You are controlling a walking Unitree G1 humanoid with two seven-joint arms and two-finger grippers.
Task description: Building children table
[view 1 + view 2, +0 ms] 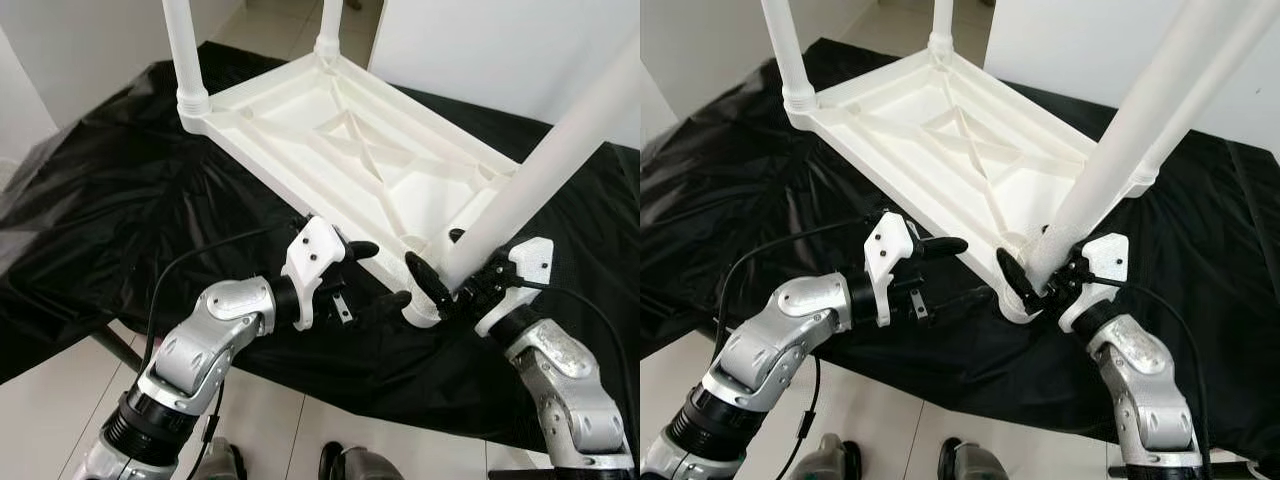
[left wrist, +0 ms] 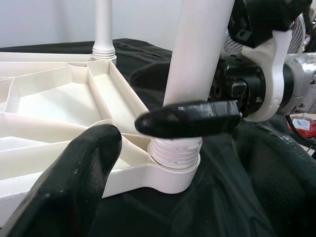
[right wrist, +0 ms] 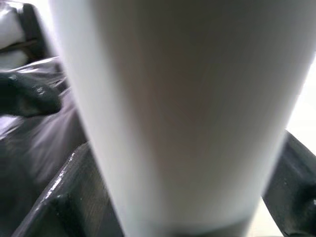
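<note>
1. The tops of the two far legs (image 1: 184, 50) are running off the top edge of the head pictures.
2. The near leg (image 1: 545, 165) is going out past the top right corner, so its end is not showing.
3. In the right wrist picture the near leg is sitting so close that it is looking blurry.
4. The right claw (image 1: 448, 272) is hiding part of the near leg's bottom end.
5. The black sheet (image 1: 110, 190) is covering whatever is lying under it.
</note>
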